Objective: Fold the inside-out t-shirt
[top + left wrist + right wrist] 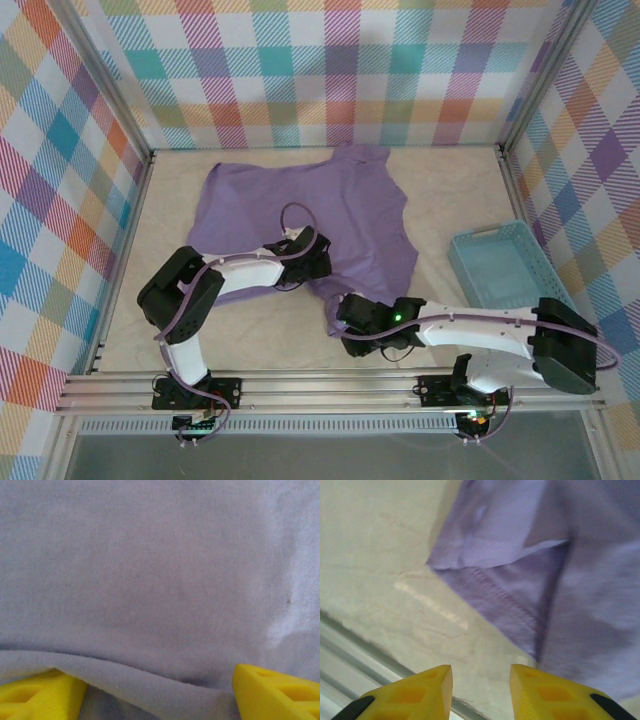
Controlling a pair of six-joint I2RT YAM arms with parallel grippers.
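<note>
Left pincer (160, 692) rests spread on the t-shirt (300, 210); right pincer (481, 687) hovers released nearby.

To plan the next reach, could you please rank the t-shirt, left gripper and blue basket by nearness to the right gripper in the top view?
1. t-shirt, its near hem beside the right gripper.
2. left gripper, farther back, over the t-shirt.
3. blue basket, far to the right.

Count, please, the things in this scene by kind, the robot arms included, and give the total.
Purple t-shirt: 1
Light blue basket: 1
Robot arms: 2, the left arm and the right arm
Total: 4
</note>
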